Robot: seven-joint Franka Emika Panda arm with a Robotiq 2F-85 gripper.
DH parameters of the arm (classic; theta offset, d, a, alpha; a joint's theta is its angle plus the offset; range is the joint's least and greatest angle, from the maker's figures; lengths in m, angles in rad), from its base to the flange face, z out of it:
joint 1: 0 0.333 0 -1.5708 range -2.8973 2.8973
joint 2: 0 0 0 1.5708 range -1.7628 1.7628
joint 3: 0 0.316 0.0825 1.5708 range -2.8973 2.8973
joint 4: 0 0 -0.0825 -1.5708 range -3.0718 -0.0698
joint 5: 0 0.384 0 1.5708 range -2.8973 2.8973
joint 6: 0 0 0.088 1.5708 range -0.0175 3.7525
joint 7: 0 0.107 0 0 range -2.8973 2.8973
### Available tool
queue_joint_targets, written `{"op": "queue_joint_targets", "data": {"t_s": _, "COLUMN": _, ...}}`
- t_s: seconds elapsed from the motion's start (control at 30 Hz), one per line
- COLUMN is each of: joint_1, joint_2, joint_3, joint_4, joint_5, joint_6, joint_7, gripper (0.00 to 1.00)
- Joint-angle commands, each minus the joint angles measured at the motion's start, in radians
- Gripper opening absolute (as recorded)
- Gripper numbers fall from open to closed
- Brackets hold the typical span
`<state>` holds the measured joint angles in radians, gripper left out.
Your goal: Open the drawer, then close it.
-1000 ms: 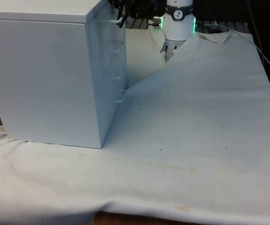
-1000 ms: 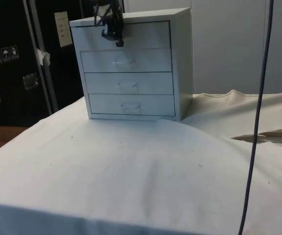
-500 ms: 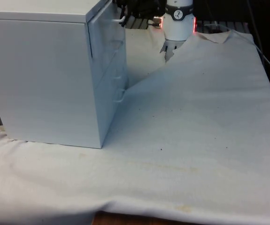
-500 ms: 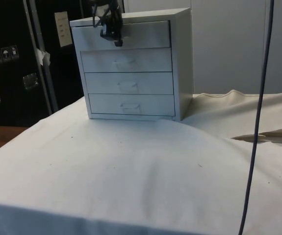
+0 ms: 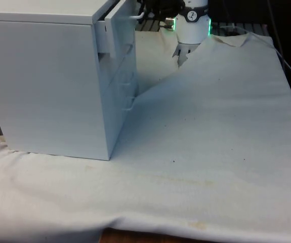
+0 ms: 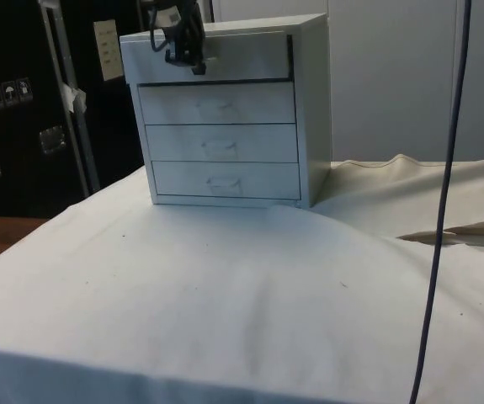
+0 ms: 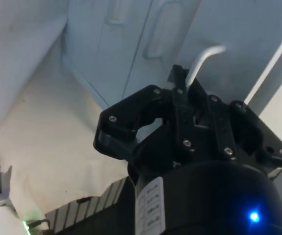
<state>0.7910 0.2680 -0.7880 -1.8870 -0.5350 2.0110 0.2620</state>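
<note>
- Top drawer (image 5: 119,25) of the white chest of drawers (image 5: 49,81) now stands proud of the cabinet face. In the front view a dark gap shows behind its front panel, where half a second ago the panel sat nearly flush and a second ago fully flush.
- Side view agrees: the top drawer front (image 6: 212,57) has come forward, with a shadow line along its lower edge above the second drawer (image 6: 216,103). The three lower drawers remain shut.
- Drawer handle (image 7: 203,61), a pale bent bar, runs between the fingers in the wrist view.
- Gripper (image 5: 144,11) sits at the handle, narrow and clamped on it. Seen from the side, the gripper (image 6: 184,52) is at the upper part of the chest front, toward the side view's left.
- Chest stands near the table's far corner in the side view. It is at the front view's left, its drawer faces turned away from that camera.
- White cloth (image 5: 211,131) covers the table, rumpled toward the far edge; nothing else lies on it.
- Judgement: the opening half is under way, with the drawer only partly out. More straight pull along the runners seems needed before reversing to push it shut.
- Risk, as a guess: an off-axis pull could drag or tip the light chest on the cloth.
</note>
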Motion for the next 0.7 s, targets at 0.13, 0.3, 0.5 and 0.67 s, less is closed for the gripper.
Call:
{"op": "queue_joint_targets", "data": {"t_s": 0.13, "joint_1": 0.012, "joint_2": 0.014, "joint_3": 0.017, "joint_4": 0.021, "joint_5": -0.024, "joint_6": -0.039, "joint_7": 0.024, "gripper": 0.00}}
{"op": "queue_joint_targets", "data": {"t_s": 0.3, "joint_1": 0.016, "joint_2": 0.027, "joint_3": 0.034, "joint_4": 0.036, "joint_5": -0.032, "joint_6": -0.065, "joint_7": 0.043, "gripper": 0.00}}
{"op": "queue_joint_targets", "data": {"t_s": 0.5, "joint_1": 0.019, "joint_2": 0.048, "joint_3": 0.060, "joint_4": 0.058, "joint_5": -0.033, "joint_6": -0.096, "joint_7": 0.065, "gripper": 0.00}}
{"op": "queue_joint_targets", "data": {"t_s": 0.67, "joint_1": 0.015, "joint_2": 0.061, "joint_3": 0.082, "joint_4": 0.068, "joint_5": -0.028, "joint_6": -0.105, "joint_7": 0.083, "gripper": 0.00}}
